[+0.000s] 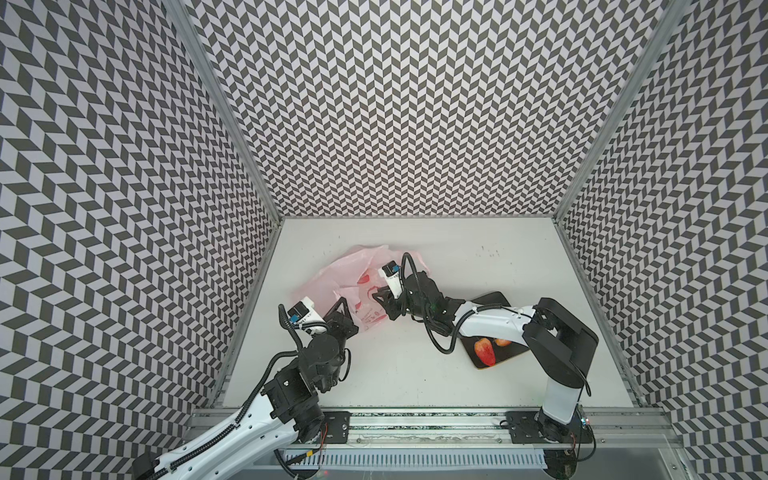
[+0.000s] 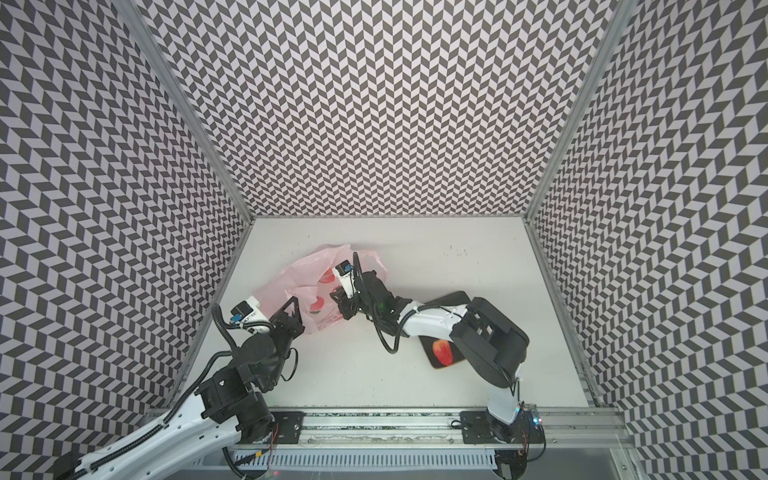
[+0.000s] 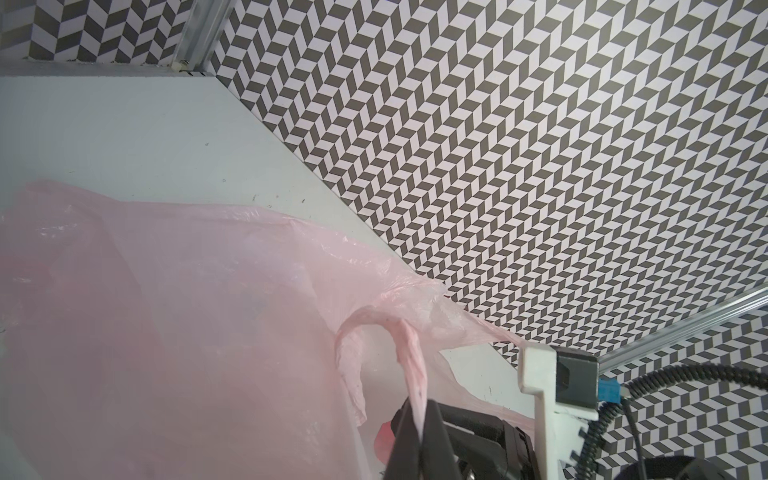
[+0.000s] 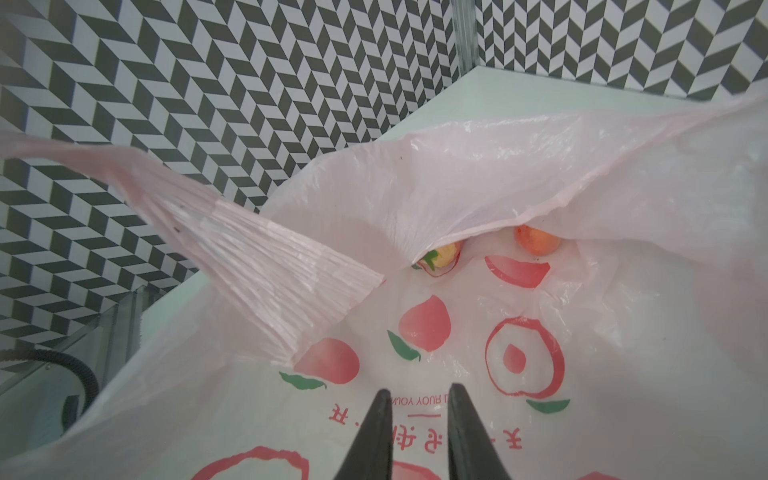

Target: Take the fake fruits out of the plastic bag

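Partly done — strawberry (image 1: pixel 485 351) and orange (image 1: pixel 503 342) lie on the board (image 1: pixel 494 299), two fruits (image 4: pixel 536 245) sit in the bag (image 4: pixel 457 187). Left end effector (image 3: pixel 415 440) clamps its handle (image 3: pixel 409 353); right end effector (image 4: pixel 419 390) — parted, empty.

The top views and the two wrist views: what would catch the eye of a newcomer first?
The pale-pink plastic bag lies left of the table's middle, and the left end effector is shut on its loop handle. The right end effector, jaws slightly apart and empty, points into the bag's mouth, where a yellowish fruit and an orange fruit lie. A red strawberry rests on the dark board under the right arm.
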`<state>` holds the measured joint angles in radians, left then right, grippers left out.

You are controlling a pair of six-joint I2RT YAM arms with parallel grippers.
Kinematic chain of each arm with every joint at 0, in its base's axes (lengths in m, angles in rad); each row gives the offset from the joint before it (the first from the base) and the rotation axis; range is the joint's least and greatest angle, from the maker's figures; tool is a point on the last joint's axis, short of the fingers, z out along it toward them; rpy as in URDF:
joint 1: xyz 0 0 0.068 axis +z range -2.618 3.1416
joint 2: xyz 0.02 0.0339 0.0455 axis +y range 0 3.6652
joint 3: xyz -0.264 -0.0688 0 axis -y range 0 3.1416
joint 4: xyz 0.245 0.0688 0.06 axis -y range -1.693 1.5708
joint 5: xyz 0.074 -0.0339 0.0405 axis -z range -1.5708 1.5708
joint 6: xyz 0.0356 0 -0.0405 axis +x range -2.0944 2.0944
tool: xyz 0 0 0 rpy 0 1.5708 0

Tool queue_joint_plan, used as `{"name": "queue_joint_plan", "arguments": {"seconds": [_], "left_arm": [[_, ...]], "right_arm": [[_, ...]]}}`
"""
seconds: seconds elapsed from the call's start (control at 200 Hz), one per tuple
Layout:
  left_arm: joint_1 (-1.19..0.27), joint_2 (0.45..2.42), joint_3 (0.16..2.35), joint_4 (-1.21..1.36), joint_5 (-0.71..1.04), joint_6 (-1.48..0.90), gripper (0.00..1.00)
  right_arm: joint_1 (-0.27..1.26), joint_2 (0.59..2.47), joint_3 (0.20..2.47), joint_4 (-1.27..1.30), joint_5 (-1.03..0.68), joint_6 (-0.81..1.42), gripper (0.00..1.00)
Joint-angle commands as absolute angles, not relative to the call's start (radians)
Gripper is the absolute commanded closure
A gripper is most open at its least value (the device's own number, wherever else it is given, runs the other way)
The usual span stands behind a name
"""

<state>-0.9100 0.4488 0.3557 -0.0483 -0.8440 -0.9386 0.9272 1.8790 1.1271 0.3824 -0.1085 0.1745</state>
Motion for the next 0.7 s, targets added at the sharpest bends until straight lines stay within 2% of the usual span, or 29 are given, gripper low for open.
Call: {"name": "queue_joint_plan", "arguments": {"seconds": [0.0,0.17,0.451,0.691], "left_arm": [[-0.914,0.424,0.396,-0.107,-0.84,-0.914,1.0],[-0.916,0.422,0.497,-0.362,-0.827,-0.962,1.0],[-0.914,0.519,0.654,-0.766,-0.813,-1.16,1.0],[-0.913,0.575,0.685,-0.831,-0.771,-1.194,1.0]], "right_arm": [[0.926,1.969,1.185,0.449,-0.087,0.114,0.76],[0.926,2.079,1.267,0.404,-0.043,0.117,0.76],[0.927,2.172,1.355,0.24,-0.003,0.213,0.56],[0.936,2.143,1.304,0.123,-0.012,0.248,0.5]]}}
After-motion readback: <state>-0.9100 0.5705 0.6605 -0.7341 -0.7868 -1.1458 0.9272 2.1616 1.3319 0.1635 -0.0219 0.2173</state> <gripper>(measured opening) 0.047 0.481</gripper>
